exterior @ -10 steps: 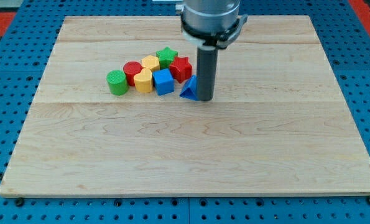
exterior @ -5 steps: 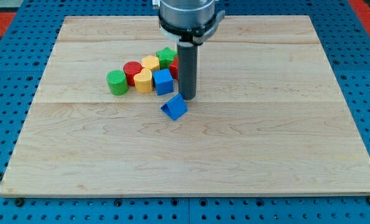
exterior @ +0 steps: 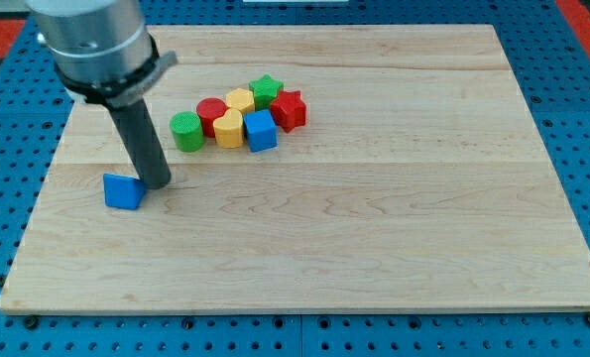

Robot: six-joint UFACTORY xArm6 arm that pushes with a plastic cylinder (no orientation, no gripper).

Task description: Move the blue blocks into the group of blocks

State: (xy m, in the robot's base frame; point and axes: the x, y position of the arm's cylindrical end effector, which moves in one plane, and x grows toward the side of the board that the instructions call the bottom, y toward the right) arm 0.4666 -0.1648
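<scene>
- Blue triangular block (exterior: 123, 190): sits at the view's left on the wooden board (exterior: 374, 248), well apart from the group, lower and further left than any other block.
- My tip (exterior: 159, 184): rests on the board just beside the blue triangular block, at its right edge; touching or a hair off, I cannot tell. I carry no jaws, only a plain dark rod, so nothing is held or clamped.
- My rod leans up and to the view's left from the tip into the grey metal collar (exterior: 94, 45) at the view's top left.
- Green cylinder (exterior: 185, 130): left end of the group, up and to the right of my tip, near but apart from it.
- Red cylinder (exterior: 211, 114): just beside the green cylinder, slightly higher in the view.
- Yellow block (exterior: 229, 129), rounded shape: against the red cylinder's lower right.
- Second yellow block (exterior: 240, 100): behind the first, exact shape unclear.
- Blue cube (exterior: 261, 130): pressed against the rounded yellow block's right side, already within the group.
- Green star (exterior: 266, 89): top of the group.
- Red star-like block (exterior: 289, 108): right end of the group, just beside the blue cube's upper right.
</scene>
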